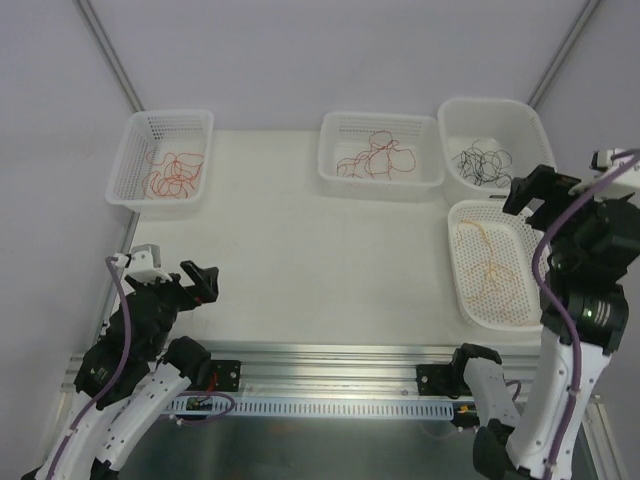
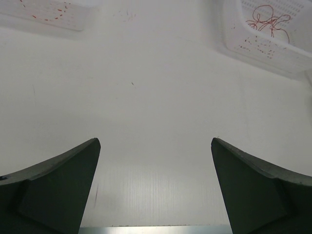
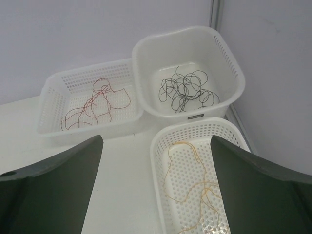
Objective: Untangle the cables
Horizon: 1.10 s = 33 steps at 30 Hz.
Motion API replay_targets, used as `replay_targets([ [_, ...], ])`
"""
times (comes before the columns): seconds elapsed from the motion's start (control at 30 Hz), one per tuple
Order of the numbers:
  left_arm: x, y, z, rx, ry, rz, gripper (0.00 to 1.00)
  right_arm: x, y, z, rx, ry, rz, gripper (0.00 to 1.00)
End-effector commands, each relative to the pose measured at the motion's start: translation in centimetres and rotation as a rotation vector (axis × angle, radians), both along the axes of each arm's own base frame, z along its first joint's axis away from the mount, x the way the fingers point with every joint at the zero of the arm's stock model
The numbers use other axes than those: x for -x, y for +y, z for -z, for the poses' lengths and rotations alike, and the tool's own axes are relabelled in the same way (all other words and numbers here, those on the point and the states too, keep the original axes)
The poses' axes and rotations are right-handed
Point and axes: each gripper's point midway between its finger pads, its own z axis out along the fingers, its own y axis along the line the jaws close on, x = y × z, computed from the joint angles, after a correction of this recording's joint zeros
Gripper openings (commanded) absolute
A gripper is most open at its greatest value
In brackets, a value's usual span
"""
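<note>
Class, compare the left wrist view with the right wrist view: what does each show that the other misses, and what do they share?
Only left wrist: a corner of the left basket with orange cables, beyond bare table. Only right wrist: the deep tub of black cables and the shallow basket of tan cables. Both: the middle basket of red cables.

White table (image 1: 300,260), four white plastic bins on it: left basket (image 1: 124,165) far back, middle basket (image 1: 380,184), deep tub (image 1: 490,103) back right, shallow basket (image 1: 456,262) just in front of that.
</note>
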Motion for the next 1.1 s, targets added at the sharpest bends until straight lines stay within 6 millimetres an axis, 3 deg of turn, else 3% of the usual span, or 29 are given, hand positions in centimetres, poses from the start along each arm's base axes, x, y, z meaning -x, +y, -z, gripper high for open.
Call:
replay_targets([
  [0.0, 1.5, 0.6, -1.6, 0.058, -0.045, 0.001, 0.99, 5.5, 0.5, -0.4, 0.078, -0.042, 0.036, 0.97],
  [0.03, 1.8, 0.8, -2.1, 0.071, -0.07, 0.006, 0.99, 6.3, 0.1, 0.3, 0.086, -0.037, 0.069, 0.97],
  [0.07, 2.0, 0.9, -2.3, 0.076, -0.082, 0.007, 0.99, 8.4, 0.5, -0.3, 0.098, -0.093, 0.067, 0.97],
  [0.17, 3.0, 1.5, -3.8, 0.102, -0.139, 0.008, 0.99, 10.4, 1.0, 1.5, 0.113, -0.094, 0.055, 0.97],
  [0.3, 4.5, 2.4, -5.6, 0.125, -0.169, 0.006, 0.99, 15.1, 0.8, 2.7, 0.13, -0.125, 0.08, 0.97],
  [0.5, 5.4, 4.1, -6.5, 0.108, -0.189, -0.045, 0.99, 20.9, 0.7, 6.1, 0.144, -0.149, 0.083, 0.97],
  [0.63, 5.6, 4.4, -6.6, 0.111, -0.185, -0.057, 0.99, 23.6, 0.4, 8.6, 0.148, -0.13, 0.093, 0.97],
  [0.87, 5.5, 4.8, -6.4, 0.11, -0.183, -0.084, 0.99, 26.3, -0.7, 11.2, 0.136, -0.153, 0.111, 0.97],
  [1.07, 6.2, 5.8, -6.5, 0.139, -0.213, -0.122, 0.99, 26.1, -1.0, 12.3, 0.139, -0.114, 0.096, 0.97],
])
